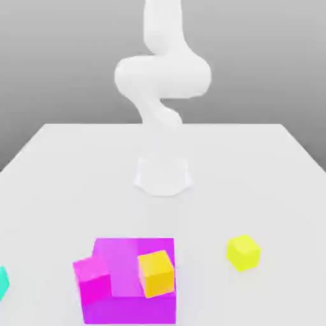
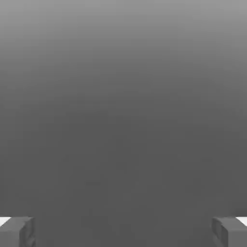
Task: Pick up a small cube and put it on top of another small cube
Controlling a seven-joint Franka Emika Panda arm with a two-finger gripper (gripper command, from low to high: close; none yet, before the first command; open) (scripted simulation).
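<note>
The small teal cube [image 1: 2,282] lies on the white table [image 1: 255,165] at the exterior view's far left edge, partly cut off by the picture's border. The small magenta-pink cube [image 1: 91,279] sits against the left side of the big purple block [image 1: 127,305]; I cannot tell whether it rests on the block or beside it. My gripper [image 2: 123,231] is open in the hand view. Its two grey fingertips [image 2: 17,231] stand far apart with nothing between them, and plain grey background lies ahead of them. The white arm [image 1: 162,76] rises from its base [image 1: 163,175] at the table's middle.
An orange cube [image 1: 156,272] sits on the big purple block toward its right side. A yellow cube [image 1: 242,252] lies on the table at the exterior view's right, apart from the block. The exterior view's bottom border runs close to the purple block.
</note>
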